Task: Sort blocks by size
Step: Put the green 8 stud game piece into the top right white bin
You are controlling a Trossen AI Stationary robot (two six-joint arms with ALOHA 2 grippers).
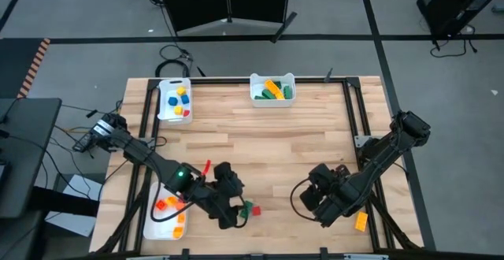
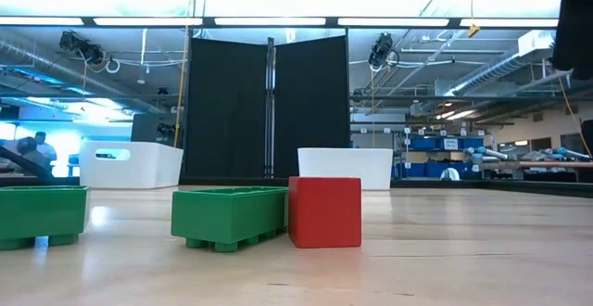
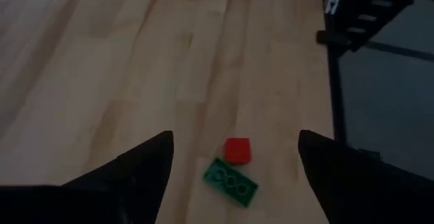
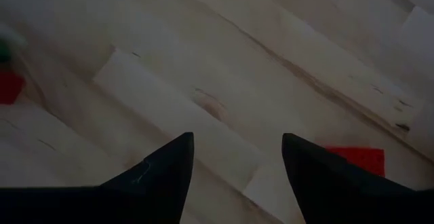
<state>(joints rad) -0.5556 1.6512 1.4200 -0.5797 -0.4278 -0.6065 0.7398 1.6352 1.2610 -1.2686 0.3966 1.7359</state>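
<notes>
A small red block [image 3: 237,151] and a longer green block [image 3: 230,181] lie side by side on the wooden table near its front edge [image 1: 252,209]. The low view shows them close up as a red cube [image 2: 324,211] and a green brick [image 2: 230,215], with another green brick [image 2: 42,215] at the left. My left gripper [image 3: 234,139] hovers open above and just short of the pair [image 1: 235,214], touching nothing. My right gripper [image 4: 237,139] is open and empty over the table's right front [image 1: 316,203]. A red block [image 4: 356,157] lies beside one of its fingers.
A white tray [image 1: 162,109] at the far left holds yellow, blue and red blocks. A white tray [image 1: 253,87] at the far middle holds green and orange ones. A third tray [image 1: 151,227] at the near left holds orange and red blocks. An orange block [image 1: 361,221] lies at the near right.
</notes>
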